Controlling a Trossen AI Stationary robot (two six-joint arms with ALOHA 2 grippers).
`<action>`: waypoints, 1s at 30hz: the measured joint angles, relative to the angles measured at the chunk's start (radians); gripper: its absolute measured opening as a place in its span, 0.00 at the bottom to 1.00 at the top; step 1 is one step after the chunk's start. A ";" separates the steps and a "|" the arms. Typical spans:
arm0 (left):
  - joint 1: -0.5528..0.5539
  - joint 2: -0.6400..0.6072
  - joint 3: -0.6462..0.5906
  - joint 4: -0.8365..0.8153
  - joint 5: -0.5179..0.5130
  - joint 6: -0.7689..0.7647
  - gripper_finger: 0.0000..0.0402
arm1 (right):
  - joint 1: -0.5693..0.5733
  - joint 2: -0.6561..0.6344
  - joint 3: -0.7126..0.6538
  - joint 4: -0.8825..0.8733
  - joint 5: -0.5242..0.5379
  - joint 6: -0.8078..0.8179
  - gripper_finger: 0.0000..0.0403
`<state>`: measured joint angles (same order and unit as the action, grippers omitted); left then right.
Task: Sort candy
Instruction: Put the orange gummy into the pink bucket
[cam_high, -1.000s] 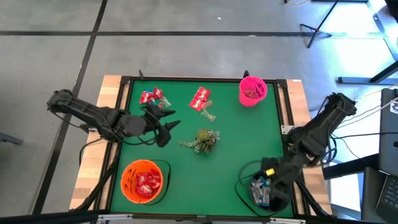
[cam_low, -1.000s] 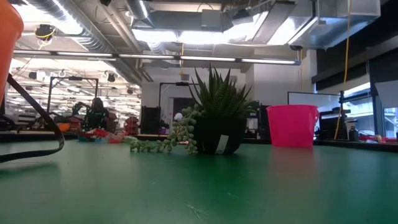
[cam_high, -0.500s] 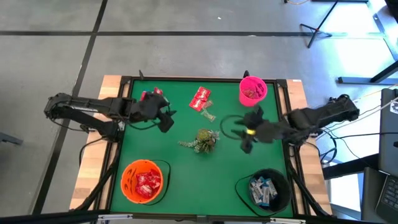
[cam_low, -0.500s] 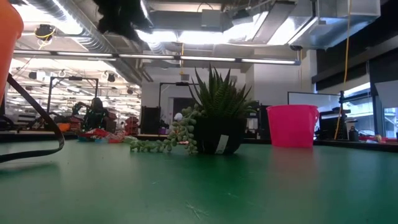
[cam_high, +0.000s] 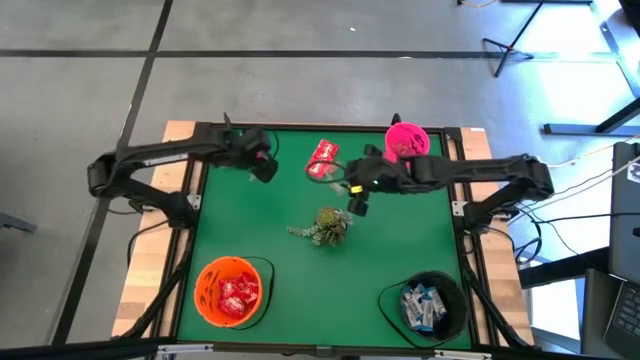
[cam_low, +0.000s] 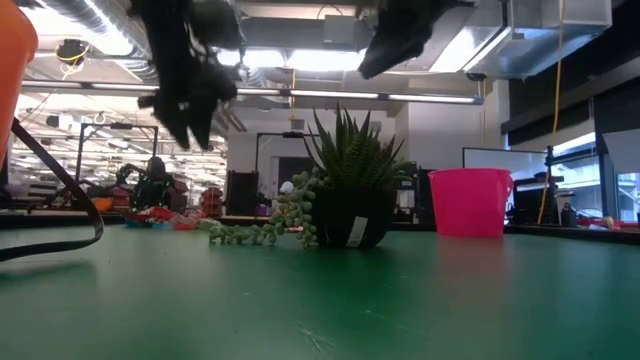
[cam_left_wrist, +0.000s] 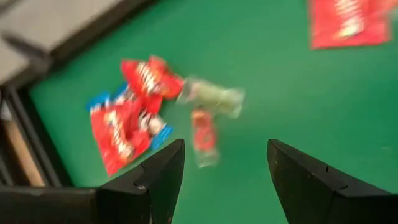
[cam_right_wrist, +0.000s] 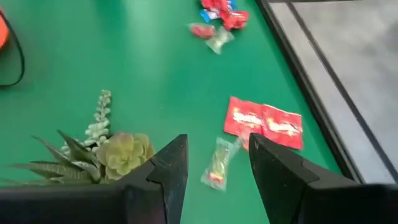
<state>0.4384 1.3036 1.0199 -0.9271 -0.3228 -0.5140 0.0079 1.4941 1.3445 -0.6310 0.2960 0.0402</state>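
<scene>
We look down on a green bench (cam_high: 300, 270) bearing candy in several groups. The left gripper (cam_high: 263, 166) hangs near the far left corner, its fingers (cam_left_wrist: 155, 177) apart and empty, above a cluster of red and blue-edged packets (cam_left_wrist: 134, 109) with two clear-wrapped pieces (cam_left_wrist: 214, 99) just beside them. The right gripper (cam_high: 357, 197) hangs over the far middle of the bench, its fingers (cam_right_wrist: 168, 174) likewise apart and holding nothing; beyond them lie a pair of red packets (cam_right_wrist: 264, 124) and a clear-wrapped piece (cam_right_wrist: 219, 163) touching or nearly touching their edge. A small potted succulent (cam_high: 328, 224) with a trailing sprig stands at the bench centre. A pink cup (cam_high: 406, 146) sits near the far right corner. At the near edge, an orange bowl (cam_high: 230, 290) on the left contains red packets, and a black bowl (cam_high: 428, 305) on the right contains white-and-blue packets.
</scene>
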 joint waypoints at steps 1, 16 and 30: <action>0.024 0.023 0.000 -0.007 0.014 0.002 0.54 | -0.007 0.007 0.000 0.013 -0.014 -0.020 0.41; 0.100 0.253 -0.009 0.035 0.057 0.152 0.54 | -0.041 0.003 -0.213 0.356 -0.099 0.044 0.41; 0.127 0.255 -0.213 0.260 0.151 0.047 0.54 | -0.041 -0.053 -0.337 0.491 -0.108 0.060 0.41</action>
<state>0.5655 1.5584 0.8065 -0.6666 -0.1716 -0.4671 -0.0334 1.4406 1.0077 -0.1396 0.1880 0.0999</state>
